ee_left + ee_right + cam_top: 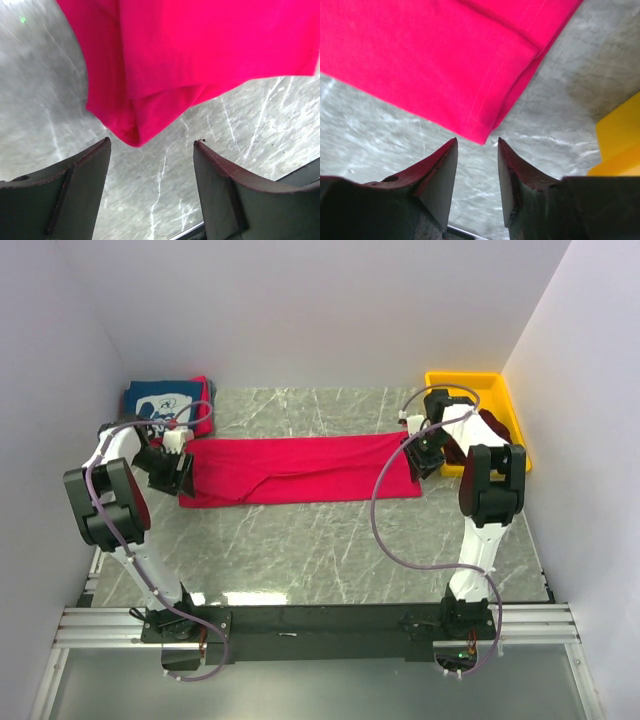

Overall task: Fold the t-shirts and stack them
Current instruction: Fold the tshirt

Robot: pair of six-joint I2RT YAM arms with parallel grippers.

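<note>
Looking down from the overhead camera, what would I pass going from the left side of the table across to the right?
folded navy blue t-shirt → red t-shirt, laid out in a long strip → yellow bin

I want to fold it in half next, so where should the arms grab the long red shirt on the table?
Probably by its short ends: the red shirt lies flat as a long left-to-right strip. The open left gripper and right gripper each face an end corner, where the folded layers give an edge to pinch, coming in low from beyond each end.
</note>
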